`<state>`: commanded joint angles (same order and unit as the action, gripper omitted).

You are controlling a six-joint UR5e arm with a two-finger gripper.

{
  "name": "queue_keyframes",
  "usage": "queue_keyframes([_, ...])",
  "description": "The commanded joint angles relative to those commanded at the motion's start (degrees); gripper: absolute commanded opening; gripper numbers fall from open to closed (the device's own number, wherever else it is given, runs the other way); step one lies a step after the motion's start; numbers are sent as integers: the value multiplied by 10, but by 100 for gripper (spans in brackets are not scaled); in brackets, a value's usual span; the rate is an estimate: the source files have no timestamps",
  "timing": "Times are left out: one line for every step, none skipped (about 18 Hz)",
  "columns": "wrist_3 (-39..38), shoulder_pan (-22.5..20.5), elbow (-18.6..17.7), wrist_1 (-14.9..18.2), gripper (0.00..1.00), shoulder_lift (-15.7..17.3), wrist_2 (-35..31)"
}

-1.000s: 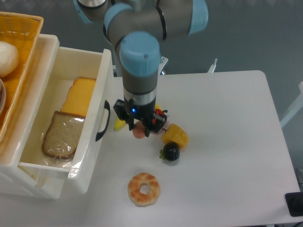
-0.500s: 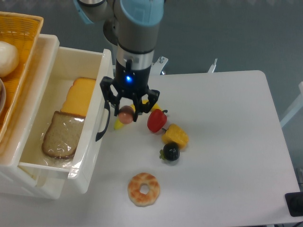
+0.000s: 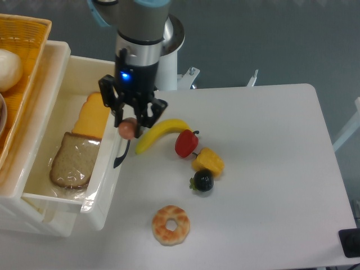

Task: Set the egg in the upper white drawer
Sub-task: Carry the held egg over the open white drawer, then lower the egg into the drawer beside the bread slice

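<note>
Egg point(image 3: 127, 129), smooth salmon oval, clamped between gripper point(image 3: 129, 125) fingers, now moved left over front panel of glossy cream plastic drawer point(image 3: 55, 84); curved yellow banana point(image 3: 159, 133) just right of fingers.

White table point(image 3: 270, 140): banana point(image 3: 159, 134), red pepper point(image 3: 185, 144), yellow pepper, plum point(image 3: 203, 181), donut point(image 3: 171, 225).

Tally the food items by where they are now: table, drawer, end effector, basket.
On table: 5: banana, red pepper, yellow pepper, black plum, donut
In drawer: 2: bread slice, cheese
In end effector: 1: egg
In basket: 1: white ball
Total: 9
</note>
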<state>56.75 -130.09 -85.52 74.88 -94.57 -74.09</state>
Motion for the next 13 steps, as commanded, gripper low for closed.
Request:
queue_keyframes([24, 5, 3, 0, 29, -2, 1])
queue_keyframes([44, 13, 3, 0, 32, -2, 2])
queue_keyframes([59, 23, 5, 0, 32, -2, 4])
queue_keyframes([66, 27, 8, 1, 32, -2, 7])
queue_keyframes([68, 33, 9, 1, 31, -1, 7])
queue_keyframes([68, 38, 11, 1, 31, -1, 6])
queue_keyframes([71, 43, 11, 1, 31, -1, 5])
queue_keyframes([77, 48, 10, 1, 31, -2, 4])
queue_keyframes([82, 50, 9, 2, 31, -3, 3])
queue_keyframes([85, 51, 7, 3, 31, -4, 3])
queue_keyframes([87, 54, 4, 3, 31, -4, 3])
queue_keyframes([90, 56, 4, 5, 31, -4, 2])
queue_keyframes([99, 59, -3, 6, 31, -3, 1])
